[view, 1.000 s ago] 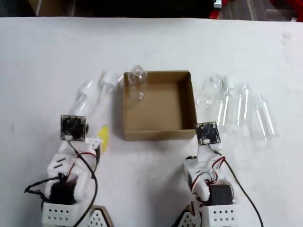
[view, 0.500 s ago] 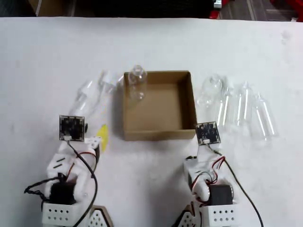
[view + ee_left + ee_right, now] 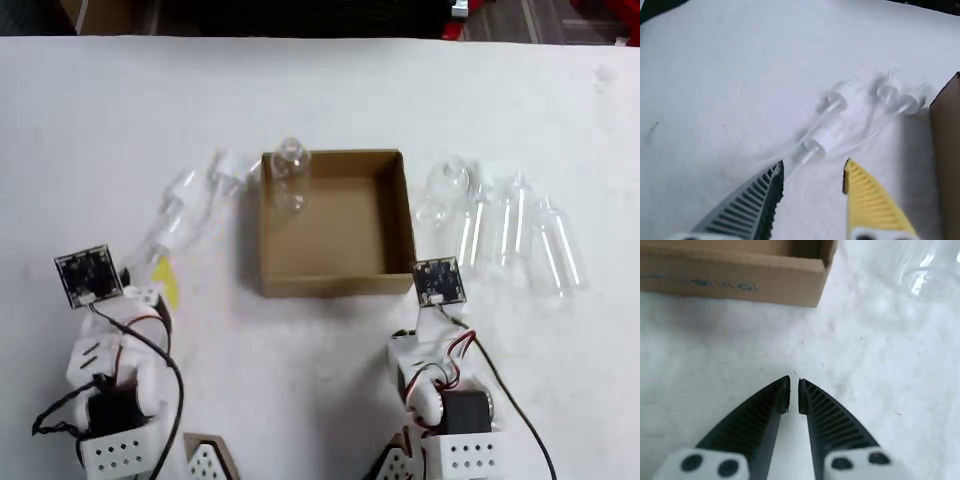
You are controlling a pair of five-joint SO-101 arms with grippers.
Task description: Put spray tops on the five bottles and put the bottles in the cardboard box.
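Left claw [image 3: 812, 172] spread, empty; nearest spray top [image 3: 818, 140] lies just ahead of its tips, crowded by other clear tops. Likely risk: closing pinches the thin tube or two tops, and it slips. Right claw [image 3: 794, 390] pressed nearly together, cardboard box [image 3: 740, 277] ahead of it.

Unreadable blue print on cardboard box [image 3: 765, 282]

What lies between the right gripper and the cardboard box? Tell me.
Only bare table separates the right gripper from the cardboard box, as the right wrist view shows.
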